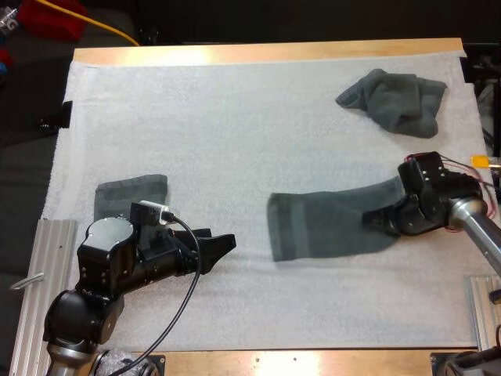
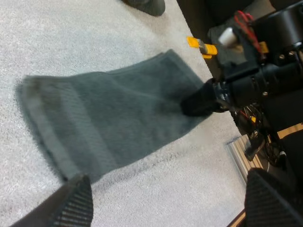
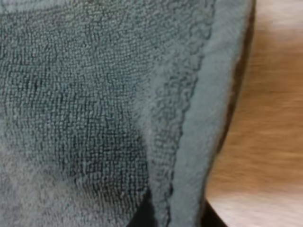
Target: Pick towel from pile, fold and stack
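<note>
White mat (image 1: 235, 102) on wooden table (image 1: 266, 53). High view: right gripper (image 1: 383, 222) pinches spread dark grey-green towel (image 1: 329, 227) at its right end; crumpled grey-green towel (image 1: 395, 100) far right; folded grey-green towel (image 1: 131, 196) beside left gripper (image 1: 219, 244). Left wrist view: own fingers (image 2: 71, 203) wide apart, clear of cloth. Right wrist view: towel clamped close.

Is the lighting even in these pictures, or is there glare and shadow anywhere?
High view: glare on the table at its far wooden edge, while the white mat is evenly lit. Left wrist view: a soft shadow along the spread towel. Right wrist view: a dark shadow line beside that towel's hem.
</note>
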